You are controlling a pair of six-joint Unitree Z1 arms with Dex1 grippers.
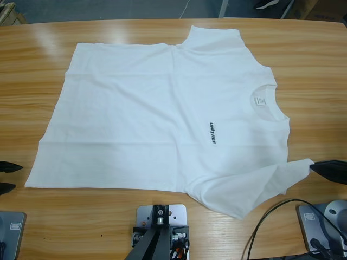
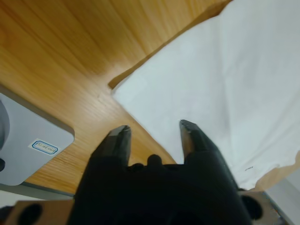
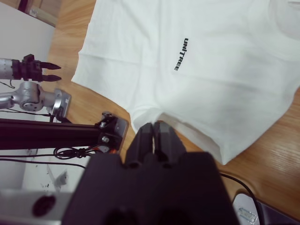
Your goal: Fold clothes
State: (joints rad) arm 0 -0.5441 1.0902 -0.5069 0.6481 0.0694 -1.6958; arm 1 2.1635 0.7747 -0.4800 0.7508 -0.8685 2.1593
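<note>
The white T-shirt (image 1: 162, 108) lies spread flat on the wooden table (image 1: 81, 216), chest up, with its collar (image 1: 265, 100) to the right and its hem to the left. Dark lettering (image 1: 211, 132) runs across the chest. My right gripper (image 1: 317, 167) comes in from the right edge, shut on the tip of the near sleeve (image 1: 282, 179). In the right wrist view its jaws (image 3: 153, 127) press together on wrinkled cloth. My left gripper (image 1: 8, 177) stands open at the left edge, just short of the shirt's near hem corner (image 2: 122, 93), with nothing between its jaws (image 2: 154, 129).
A black cable (image 1: 265, 222) loops on the table at the front right, close to the near sleeve. Bare wood shows all round the shirt, widest along the front. The far sleeve (image 1: 217, 40) reaches almost to the table's back edge.
</note>
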